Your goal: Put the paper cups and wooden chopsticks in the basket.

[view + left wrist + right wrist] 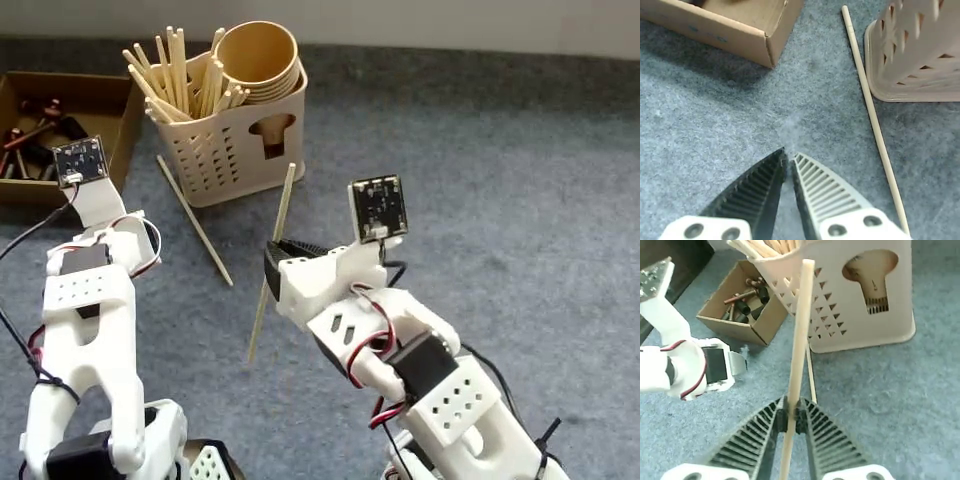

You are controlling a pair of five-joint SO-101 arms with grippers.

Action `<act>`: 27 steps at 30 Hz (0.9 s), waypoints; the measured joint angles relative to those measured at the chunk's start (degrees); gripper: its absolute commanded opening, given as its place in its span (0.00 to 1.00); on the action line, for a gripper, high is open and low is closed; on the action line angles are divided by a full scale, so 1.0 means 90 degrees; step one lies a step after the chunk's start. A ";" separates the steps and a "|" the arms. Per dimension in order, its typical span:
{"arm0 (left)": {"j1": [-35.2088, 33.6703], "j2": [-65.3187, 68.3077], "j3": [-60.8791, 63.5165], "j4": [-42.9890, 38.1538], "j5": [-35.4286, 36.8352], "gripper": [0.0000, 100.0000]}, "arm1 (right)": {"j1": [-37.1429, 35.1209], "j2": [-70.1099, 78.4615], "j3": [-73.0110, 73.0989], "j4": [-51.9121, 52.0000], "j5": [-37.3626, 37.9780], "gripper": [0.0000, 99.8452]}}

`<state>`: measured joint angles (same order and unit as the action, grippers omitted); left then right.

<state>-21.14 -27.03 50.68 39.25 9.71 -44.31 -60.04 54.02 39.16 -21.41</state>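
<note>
A beige slotted basket (232,140) stands on grey carpet and holds stacked paper cups (262,58) and several wooden chopsticks (180,75). My right gripper (792,412) is shut on one chopstick (799,335), gripping it partway along its length; the stick points at the basket (875,320). In the high view this held chopstick (283,215) reaches from beside the basket's front corner back past the right gripper (272,268). A second chopstick (195,222) lies loose on the carpet in front of the basket. My left gripper (788,159) is shut and empty, low over the carpet beside that loose chopstick (872,120).
A brown cardboard box (95,105) with dark metal parts sits left of the basket, close to the left arm (85,300). Open carpet spreads to the right of the basket and the right arm.
</note>
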 measured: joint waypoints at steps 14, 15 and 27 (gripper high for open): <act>0.0000 0.0000 0.0000 0.0000 0.0000 0.00 | 0.0205 -0.1250 0.1045 -0.2452 0.0186 0.01; 0.0000 0.0000 0.0000 0.0000 0.0000 0.00 | 0.0303 -0.1280 0.1074 -0.2657 0.0186 0.01; 0.0000 0.0000 0.0000 0.0000 0.0000 0.00 | 0.0752 -0.1309 0.1084 -0.4640 0.0410 0.01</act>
<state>-21.14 -27.03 50.68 39.25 9.71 -37.54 -71.82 63.78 -2.59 -17.71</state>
